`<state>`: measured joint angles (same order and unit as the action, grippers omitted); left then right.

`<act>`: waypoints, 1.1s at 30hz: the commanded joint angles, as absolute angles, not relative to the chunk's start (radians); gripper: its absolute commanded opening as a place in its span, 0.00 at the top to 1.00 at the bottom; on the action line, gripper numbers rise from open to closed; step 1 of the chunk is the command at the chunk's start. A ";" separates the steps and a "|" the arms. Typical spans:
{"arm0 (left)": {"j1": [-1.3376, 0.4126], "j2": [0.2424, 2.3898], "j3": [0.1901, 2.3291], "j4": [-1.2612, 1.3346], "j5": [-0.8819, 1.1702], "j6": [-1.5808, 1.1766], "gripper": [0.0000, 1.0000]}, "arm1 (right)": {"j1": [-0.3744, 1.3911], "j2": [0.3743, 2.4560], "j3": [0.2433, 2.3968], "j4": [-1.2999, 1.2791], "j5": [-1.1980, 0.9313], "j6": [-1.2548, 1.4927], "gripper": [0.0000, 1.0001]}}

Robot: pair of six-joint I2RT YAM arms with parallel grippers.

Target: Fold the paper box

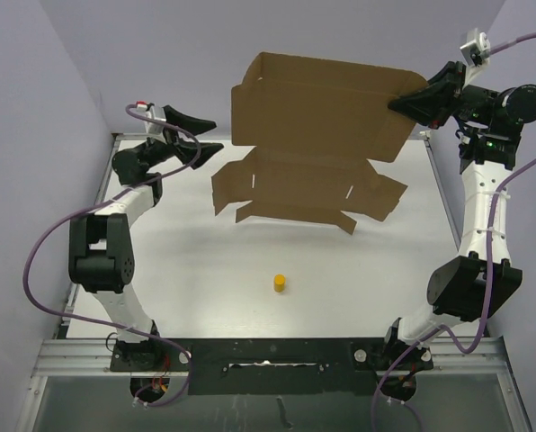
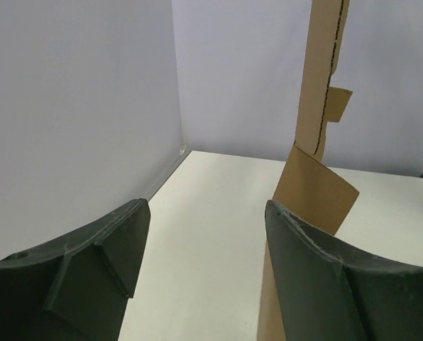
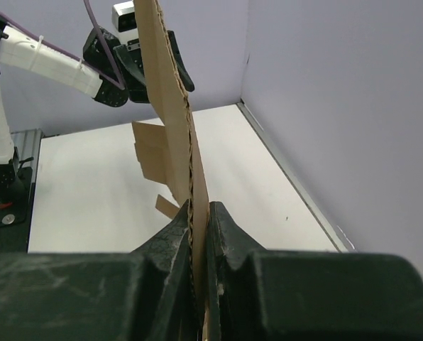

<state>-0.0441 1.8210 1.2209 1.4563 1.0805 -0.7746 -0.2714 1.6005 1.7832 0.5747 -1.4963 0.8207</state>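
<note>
Top external view puts the paper box (image 1: 313, 135) hanging upright above the tabletop's (image 1: 205, 270) 12 o'clock side. Steady it and bring your left hand (image 1: 216, 135) squarely onto its 9 o'clock edge before creasing. That hand gapes wide, empty, touching nothing; your right hand (image 1: 401, 103) pinches the 3 o'clock edge tight.

White left arm (image 1: 129, 203) and right arm (image 1: 482, 209) with black joints, purple cables (image 1: 520, 39), black fingers (image 2: 325, 284)
</note>
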 commanded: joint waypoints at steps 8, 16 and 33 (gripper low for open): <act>-0.138 1.831 1.318 1.510 1.184 -0.808 0.41 | -0.260 1.571 1.808 0.634 -1.462 0.869 1.00; -0.206 1.879 1.348 1.511 1.212 -0.822 0.38 | -0.253 1.569 1.810 0.680 -1.462 0.911 1.00; -0.276 1.956 1.423 1.511 1.181 -0.806 0.62 | -0.231 1.558 1.806 0.722 -1.462 0.957 1.00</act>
<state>-0.2581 1.9221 1.3769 1.4559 1.1908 -0.8051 -0.2420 1.6001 1.7832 0.6811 -1.4975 0.9249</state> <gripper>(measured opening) 0.446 0.042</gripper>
